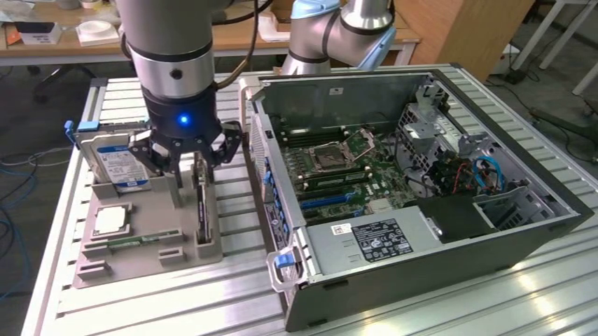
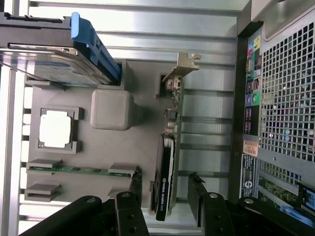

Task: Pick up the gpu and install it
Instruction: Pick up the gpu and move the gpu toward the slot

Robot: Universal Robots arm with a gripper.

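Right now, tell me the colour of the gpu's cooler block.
The cooler block is black; wrist view shows it best.

gripper (image 1: 195,159) spread wide above gpu (image 1: 202,210) | gpu on edge in gray tray (image 1: 140,255) | PC case (image 1: 523,231) adj.

My claw (image 1: 197,164) straddles the gpu (image 1: 202,206), jaws wide, a slim gap at each face. Drive (image 1: 117,164) stands close on the exterior view's left, case (image 1: 273,183) wall close on its right. Block (image 2: 112,109) rises between drive and gpu. Table (image 1: 238,213) strip between holder (image 1: 140,245) and case: free room.
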